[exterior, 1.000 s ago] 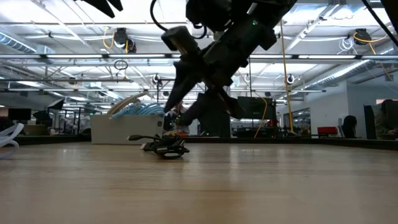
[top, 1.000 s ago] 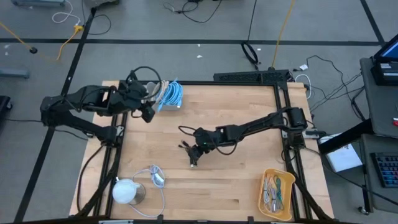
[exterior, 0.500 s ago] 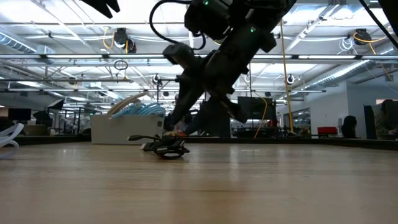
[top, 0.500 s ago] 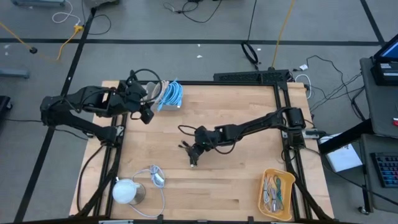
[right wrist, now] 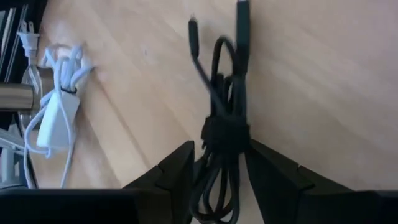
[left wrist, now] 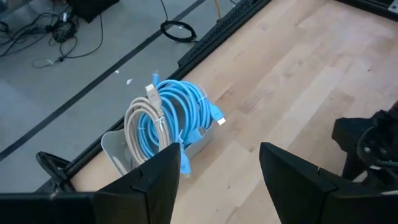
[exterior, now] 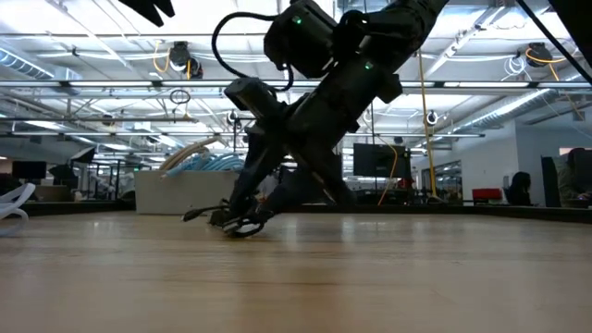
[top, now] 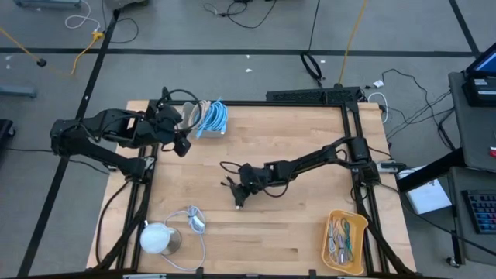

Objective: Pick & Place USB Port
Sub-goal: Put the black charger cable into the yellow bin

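Note:
A black USB cable [top: 238,196], coiled and strapped into a bundle, lies on the wooden table's middle. My right gripper [right wrist: 221,158] is low over it and open, one finger on each side of the strapped middle [right wrist: 225,134]; the low view shows its fingertips [exterior: 242,218] down at the bundle [exterior: 222,220]. My left gripper [top: 184,142] hovers open above the far left of the table, beside a grey bin [left wrist: 118,146] that holds blue and beige cable coils [left wrist: 177,118]. My right gripper straddles the bundle at its strap [right wrist: 227,138], slanting down from the table's right side, fingers along the coil. I cannot tell whether the fingers touch it. The bundle lies flat on the table.
A white charger with its cord [top: 167,232] lies at the near left corner, also seen as a white plug and cord [right wrist: 56,112]. A yellow tray [top: 345,242] with small items stands at the near right. Black frame rails edge the table.
My right gripper has come down toward the table and a little toward the left edge, until its fingers stand around the black cable bundle. The bundle stays where it was.

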`<action>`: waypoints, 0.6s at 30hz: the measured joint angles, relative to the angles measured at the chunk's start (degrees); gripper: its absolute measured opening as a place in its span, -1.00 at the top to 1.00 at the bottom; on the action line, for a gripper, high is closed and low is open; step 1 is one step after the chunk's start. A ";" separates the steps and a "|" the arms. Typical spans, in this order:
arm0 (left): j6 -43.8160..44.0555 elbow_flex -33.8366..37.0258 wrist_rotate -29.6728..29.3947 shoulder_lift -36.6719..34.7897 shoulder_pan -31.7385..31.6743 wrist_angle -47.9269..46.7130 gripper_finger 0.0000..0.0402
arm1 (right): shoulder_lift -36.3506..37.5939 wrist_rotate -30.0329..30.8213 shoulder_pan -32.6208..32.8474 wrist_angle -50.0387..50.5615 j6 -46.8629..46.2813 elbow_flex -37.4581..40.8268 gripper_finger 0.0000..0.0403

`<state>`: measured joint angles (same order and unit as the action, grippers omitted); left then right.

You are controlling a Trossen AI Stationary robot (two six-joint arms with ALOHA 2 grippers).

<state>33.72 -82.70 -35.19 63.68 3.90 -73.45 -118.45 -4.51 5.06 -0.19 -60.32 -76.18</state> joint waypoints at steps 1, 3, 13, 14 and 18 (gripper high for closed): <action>0.02 0.00 -0.27 0.00 0.00 -0.02 -0.12 | 0.07 0.11 -0.06 -0.13 0.49 -0.04 0.32; 0.21 0.00 -0.63 0.00 0.00 -0.02 -0.12 | 0.11 0.22 -0.44 -0.52 1.28 -0.04 0.39; 0.76 0.00 -0.91 0.00 0.00 -0.07 -0.12 | 0.11 -0.04 0.31 -7.07 3.21 -0.02 0.91; 0.89 0.00 -0.91 0.00 0.00 -0.09 -0.12 | 0.11 -0.12 0.35 -7.09 2.78 -0.02 0.89; 0.89 0.00 -0.93 0.00 0.00 -0.09 -0.12 | 4.18 1.16 1.86 -5.73 2.71 0.12 0.89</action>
<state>34.61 -82.70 -36.12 63.68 3.90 -73.54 -114.28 -3.36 6.92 -5.92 -57.60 -76.07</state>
